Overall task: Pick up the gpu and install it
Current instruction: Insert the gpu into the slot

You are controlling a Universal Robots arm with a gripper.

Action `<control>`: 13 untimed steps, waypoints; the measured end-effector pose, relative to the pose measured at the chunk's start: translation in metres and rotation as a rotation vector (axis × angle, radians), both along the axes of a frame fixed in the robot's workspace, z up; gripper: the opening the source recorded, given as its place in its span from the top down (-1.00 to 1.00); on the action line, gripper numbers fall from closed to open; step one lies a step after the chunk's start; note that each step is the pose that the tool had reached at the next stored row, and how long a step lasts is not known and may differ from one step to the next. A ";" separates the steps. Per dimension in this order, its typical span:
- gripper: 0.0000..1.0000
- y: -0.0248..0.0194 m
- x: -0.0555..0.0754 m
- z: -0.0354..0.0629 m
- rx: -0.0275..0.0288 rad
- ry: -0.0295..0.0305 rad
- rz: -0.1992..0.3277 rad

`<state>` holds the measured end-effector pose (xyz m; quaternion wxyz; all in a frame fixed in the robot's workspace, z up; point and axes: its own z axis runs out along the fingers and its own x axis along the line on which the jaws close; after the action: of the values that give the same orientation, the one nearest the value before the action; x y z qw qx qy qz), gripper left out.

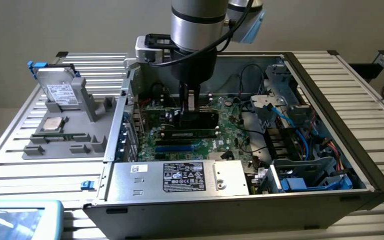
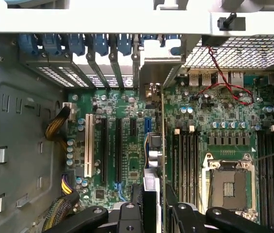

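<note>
The gpu (image 1: pixel 203 120) stands on edge over the motherboard (image 1: pixel 229 132) inside the open computer case (image 1: pixel 325 100), its black cooler face showing. My gripper (image 1: pixel 190 106) reaches straight down from above and is shut on the card's upper edge. In the wrist view the gpu (image 2: pixel 155 145) appears edge-on between my fingers (image 2: pixel 129 216), its silver bracket (image 2: pixel 159 68) up against the case's rear slot openings. It lines up beside the long black expansion slots (image 2: pixel 118 145). Whether it is seated in a slot I cannot tell.
A grey tray (image 1: pixel 65 147) at the exterior view's left holds a hard drive (image 1: pixel 62 90), a processor (image 1: pixel 52 123) and a memory stick (image 1: pixel 62 135). The power supply (image 1: pixel 178 177) sits along the case's near edge in the exterior view. Cables (image 1: pixel 299 135) crowd the exterior view's right. The processor socket (image 2: pixel 227 182) lies open.
</note>
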<state>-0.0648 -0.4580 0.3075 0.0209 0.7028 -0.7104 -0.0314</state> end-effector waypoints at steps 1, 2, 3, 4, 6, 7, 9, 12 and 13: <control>0.44 0.0010 0.000 0.0000 -0.0028 0.0000 0.000; 0.44 0.0022 0.000 0.0000 -0.0056 0.0000 0.000; 0.44 0.0038 -0.001 -0.0002 -0.0079 0.0000 0.000; 0.44 0.0041 -0.001 -0.0006 -0.0085 -0.0001 0.000; 0.44 0.0041 -0.002 -0.0011 -0.0089 -0.0001 0.000; 0.44 0.0041 -0.002 -0.0014 -0.0091 -0.0001 0.000; 0.44 0.0043 -0.003 -0.0043 -0.0116 -0.0002 0.000; 0.44 0.0043 -0.003 -0.0098 -0.0142 -0.0002 0.000; 0.44 0.0043 -0.003 -0.0114 -0.0149 -0.0001 0.000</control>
<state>-0.0678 -0.4537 0.2961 0.0261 0.7026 -0.7106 -0.0260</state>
